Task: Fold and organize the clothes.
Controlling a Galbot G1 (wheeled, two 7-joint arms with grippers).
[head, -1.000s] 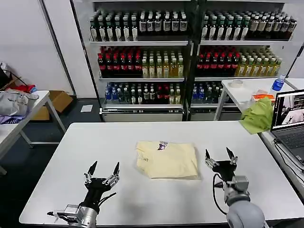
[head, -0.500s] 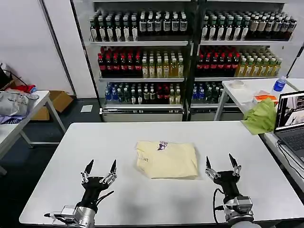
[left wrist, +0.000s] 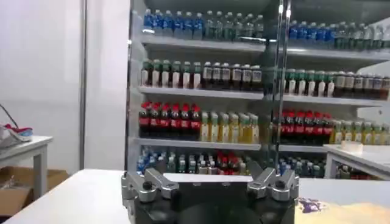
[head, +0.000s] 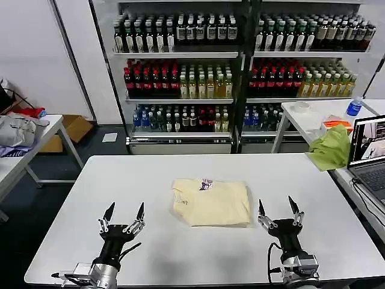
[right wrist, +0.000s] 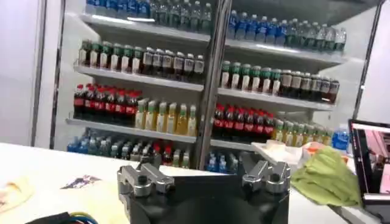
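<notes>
The clothes, a pale cream-yellow T-shirt (head: 212, 202), lie folded into a neat rectangle at the middle of the white table (head: 204, 168), the dark-printed neck label facing the far side. My left gripper (head: 125, 212) is raised near the front left edge, fingers spread open and holding nothing. On the other side of the shirt my right gripper (head: 278, 206) is raised near the front right, also open and empty. Both stand apart from the shirt. A corner of the shirt (left wrist: 341, 210) lies low in the left wrist view, and its label edge (right wrist: 79, 182) in the right wrist view.
Shelves of bottles (head: 240, 66) stand behind the table. A lime-green cloth (head: 328, 147) and a laptop (head: 370, 153) sit on a side table at the right. A grey garment pile (head: 18, 129) lies on a table at the far left.
The right arm has drawn back toward the table's front edge and sunk lower in view, and the left has shifted slightly left, both still open. The folded shirt has not moved.
</notes>
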